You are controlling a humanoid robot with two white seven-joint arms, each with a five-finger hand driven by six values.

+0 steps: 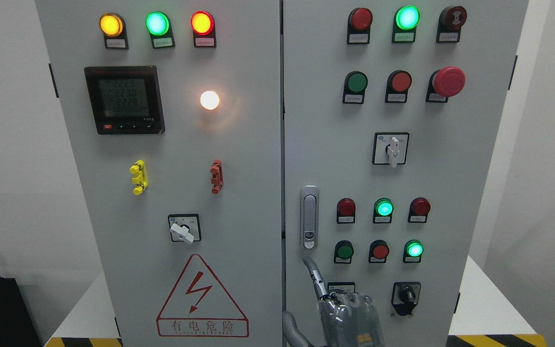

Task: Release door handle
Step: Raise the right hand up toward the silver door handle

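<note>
The silver door handle (309, 217) lies flush in its plate at the left edge of the cabinet's right door (451, 231). My right hand (328, 301), wrapped in clear plastic, comes up from the bottom edge just below the handle. One finger (312, 272) points up, with its tip a short way under the handle plate and apart from it. The thumb (291, 327) is spread toward the lower left. The hand holds nothing. The left arm is out of view.
The left door (239, 202) carries a meter (124, 100), lamps, a rotary switch (183, 230) and a red warning triangle (202, 299). Push buttons, a red mushroom stop (448, 81) and rotary switches (406, 296) sit right of the hand. Both doors look closed.
</note>
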